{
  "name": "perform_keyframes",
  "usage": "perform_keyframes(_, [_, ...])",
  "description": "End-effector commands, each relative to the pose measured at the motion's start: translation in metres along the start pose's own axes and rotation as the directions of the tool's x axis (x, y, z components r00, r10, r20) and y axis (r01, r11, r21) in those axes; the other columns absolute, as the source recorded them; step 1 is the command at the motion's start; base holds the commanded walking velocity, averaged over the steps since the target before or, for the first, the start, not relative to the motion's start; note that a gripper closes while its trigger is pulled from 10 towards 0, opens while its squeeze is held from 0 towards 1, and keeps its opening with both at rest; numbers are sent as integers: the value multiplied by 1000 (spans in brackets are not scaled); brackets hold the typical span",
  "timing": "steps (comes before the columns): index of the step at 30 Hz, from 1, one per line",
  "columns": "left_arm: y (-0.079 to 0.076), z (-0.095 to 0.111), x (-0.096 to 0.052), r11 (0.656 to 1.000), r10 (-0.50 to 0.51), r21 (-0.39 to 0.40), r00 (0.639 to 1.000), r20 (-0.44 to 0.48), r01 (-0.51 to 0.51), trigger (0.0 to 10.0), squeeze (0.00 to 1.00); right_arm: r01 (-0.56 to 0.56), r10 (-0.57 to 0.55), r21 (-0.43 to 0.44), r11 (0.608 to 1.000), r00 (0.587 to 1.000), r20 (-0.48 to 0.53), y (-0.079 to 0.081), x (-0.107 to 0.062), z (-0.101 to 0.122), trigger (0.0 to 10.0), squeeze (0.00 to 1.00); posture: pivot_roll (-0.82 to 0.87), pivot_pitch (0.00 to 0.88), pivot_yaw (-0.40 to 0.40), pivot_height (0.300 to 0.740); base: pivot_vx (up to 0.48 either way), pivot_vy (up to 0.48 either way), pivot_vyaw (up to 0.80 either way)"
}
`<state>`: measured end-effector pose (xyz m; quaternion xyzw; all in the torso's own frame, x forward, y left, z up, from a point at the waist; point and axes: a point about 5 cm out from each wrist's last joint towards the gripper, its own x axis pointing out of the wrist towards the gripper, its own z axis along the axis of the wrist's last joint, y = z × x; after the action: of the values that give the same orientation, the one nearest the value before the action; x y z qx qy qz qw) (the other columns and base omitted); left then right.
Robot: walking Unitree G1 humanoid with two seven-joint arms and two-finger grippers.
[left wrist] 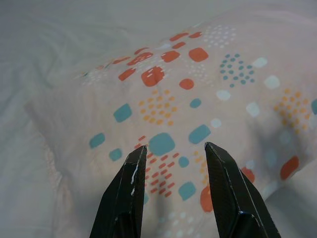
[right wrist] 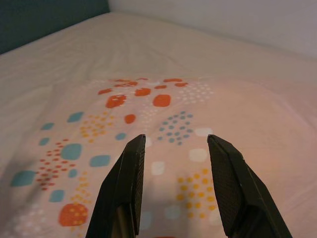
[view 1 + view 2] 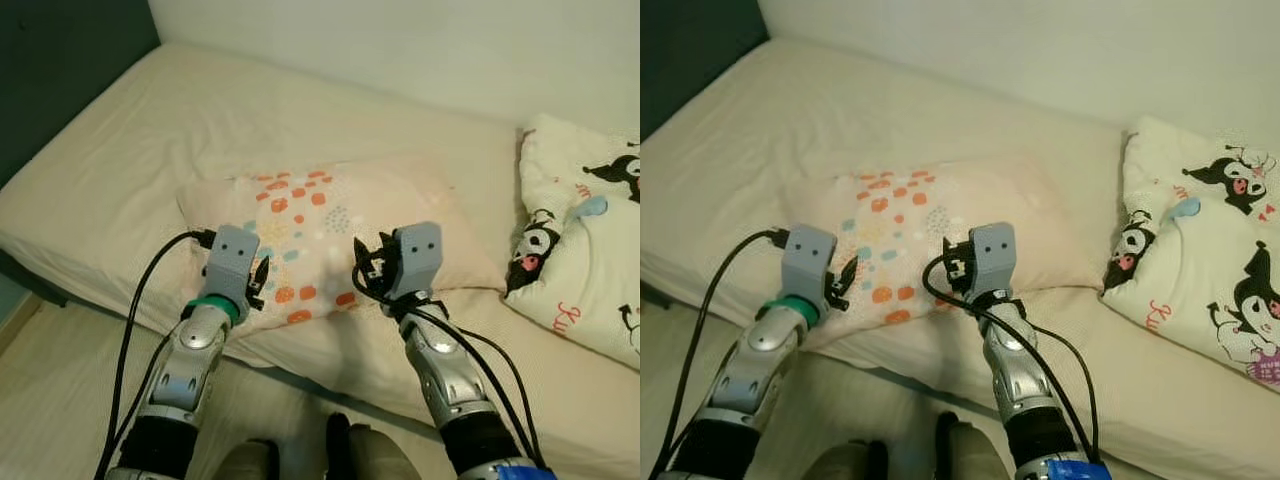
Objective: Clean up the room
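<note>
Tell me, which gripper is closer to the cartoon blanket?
Right. The right gripper hovers open over the spotted pillow's middle, on the side toward the cartoon blanket. The left gripper, also open, is over the pillow's far end, farther away.

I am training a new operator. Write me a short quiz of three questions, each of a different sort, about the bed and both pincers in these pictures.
1. True or false: the left pincer is shut on the patterned pillow.
2. Multiple choice: where does the cartoon-print quilt lie? A) under the pillow B) on the bed, to the robot's right of the pillow C) on the floor
3. Fill in: both pincers hang over the near edge of the ____.

Key
1. False: its fingers are apart with nothing between them; the right pincer is open too.
2. B
3. pillow
</note>
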<state>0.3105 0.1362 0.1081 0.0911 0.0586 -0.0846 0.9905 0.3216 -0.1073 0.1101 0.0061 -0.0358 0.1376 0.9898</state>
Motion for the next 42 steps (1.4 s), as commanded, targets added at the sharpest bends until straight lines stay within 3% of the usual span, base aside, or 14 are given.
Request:
perform_keyframes(1, [-3, -6, -2, 1000, -4, -15, 1000, -28, 3, 10000, 0, 34, -34, -19, 999, 999, -33, -10, 0, -6, 10000, 0, -24, 219, -1, 740, 0, 0, 0])
perform_keyframes(8, [0, -4, -3, 999, 17, -47, 1000, -18, -18, 10000, 0, 66, -65, -61, 996, 998, 8, -15, 5, 2, 10000, 0, -18, 226, -5, 720, 0, 0, 0])
perform_keyframes(42, [-4, 3, 3, 999, 3, -40, 1000, 10, -2, 10000, 0, 78, -75, -69, 995, 996, 38, -21, 8, 5, 10000, 0, -24, 197, -3, 595, 0, 0, 0])
